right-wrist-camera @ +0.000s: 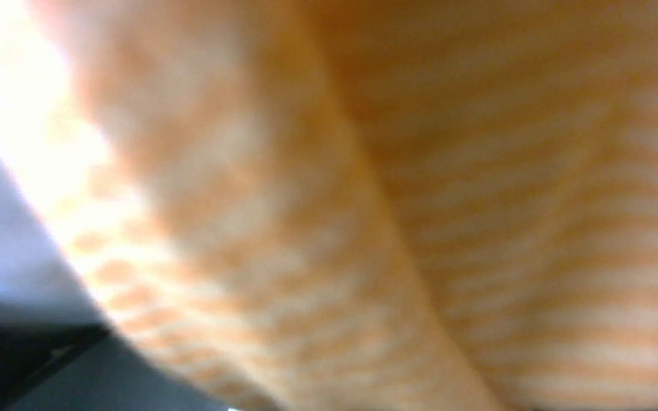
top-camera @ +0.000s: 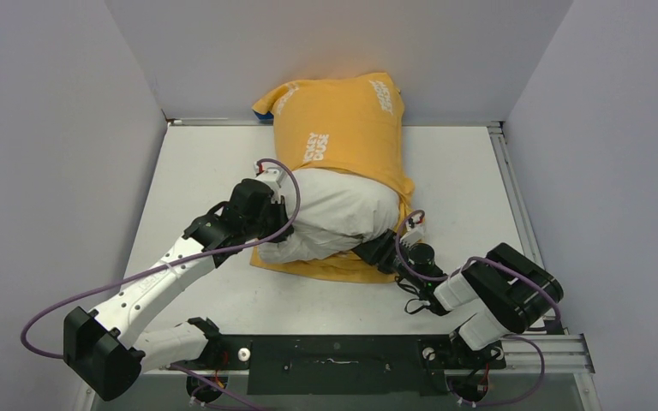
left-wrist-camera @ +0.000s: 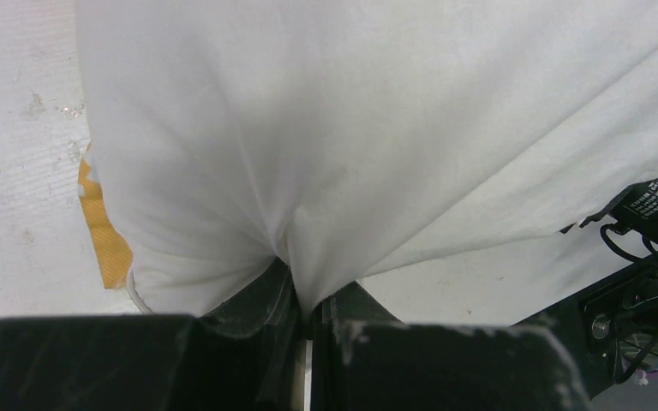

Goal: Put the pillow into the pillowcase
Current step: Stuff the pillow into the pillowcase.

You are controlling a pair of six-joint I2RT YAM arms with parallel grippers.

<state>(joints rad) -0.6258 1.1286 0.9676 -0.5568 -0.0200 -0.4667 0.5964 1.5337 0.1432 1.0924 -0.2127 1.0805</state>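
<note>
The off-white pillow [top-camera: 343, 214] lies mid-table with its far half inside the orange-yellow pillowcase [top-camera: 343, 128]; its near end sticks out over the case's lower layer. My left gripper [top-camera: 267, 221] is at the pillow's near-left end. In the left wrist view it [left-wrist-camera: 308, 318] is shut on a pinched fold of the pillow [left-wrist-camera: 351, 128], with a strip of pillowcase [left-wrist-camera: 107, 248] at the left. My right gripper [top-camera: 379, 248] is tucked under the pillow's near-right corner at the case opening, its fingers hidden. The right wrist view shows mostly blurred orange pillowcase fabric [right-wrist-camera: 480, 171].
White walls close in the table at the back and both sides. A metal rail [top-camera: 514, 197] runs along the right edge. The black base bar [top-camera: 334, 360] lies at the near edge. The right arm [left-wrist-camera: 651, 214] shows at the right of the left wrist view.
</note>
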